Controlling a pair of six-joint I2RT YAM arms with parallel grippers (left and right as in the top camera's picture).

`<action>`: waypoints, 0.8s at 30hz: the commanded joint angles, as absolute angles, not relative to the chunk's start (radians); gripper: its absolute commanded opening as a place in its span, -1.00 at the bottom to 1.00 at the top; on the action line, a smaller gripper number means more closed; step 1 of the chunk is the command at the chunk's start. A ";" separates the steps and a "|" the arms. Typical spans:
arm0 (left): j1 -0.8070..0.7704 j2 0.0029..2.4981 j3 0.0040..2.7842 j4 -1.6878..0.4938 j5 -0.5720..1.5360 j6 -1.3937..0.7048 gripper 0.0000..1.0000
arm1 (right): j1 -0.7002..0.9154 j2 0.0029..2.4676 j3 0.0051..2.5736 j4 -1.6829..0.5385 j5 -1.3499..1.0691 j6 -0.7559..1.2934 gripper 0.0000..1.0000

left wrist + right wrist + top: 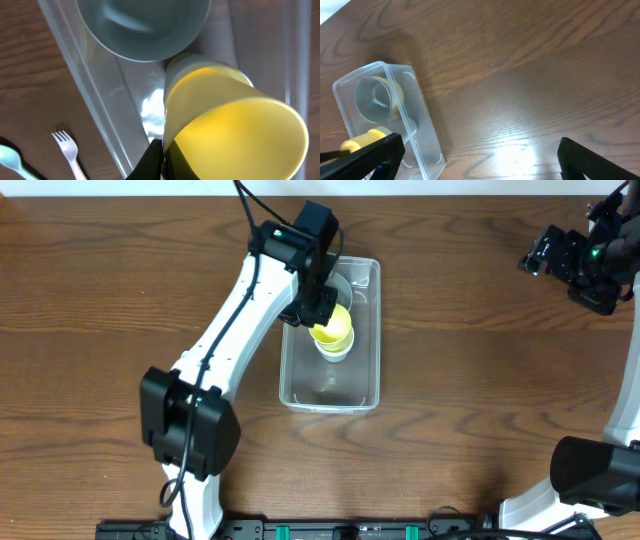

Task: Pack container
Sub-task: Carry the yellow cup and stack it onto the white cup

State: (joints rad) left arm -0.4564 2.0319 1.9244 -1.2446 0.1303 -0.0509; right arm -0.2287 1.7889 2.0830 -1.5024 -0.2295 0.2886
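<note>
A clear rectangular container point(330, 385) sits mid-table, its long side running near to far. The left gripper point(322, 312) reaches over it, clenched on the rim of a tilted yellow cup point(335, 327) inside the tub. A grey-blue bowl point(142, 25) rests in the container's far end. A white fork point(67, 150) and a pale blue spoon point(12, 160) lie on the wooden table point(480, 380) just beside the container. The right gripper point(480, 150) hangs at the far right, well apart, fingers spread and holding nothing.
</note>
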 commanded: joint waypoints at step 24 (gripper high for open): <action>-0.263 1.778 2.051 -1.587 -0.057 -0.067 0.16 | -0.234 1.792 2.078 -1.504 -0.236 0.302 0.99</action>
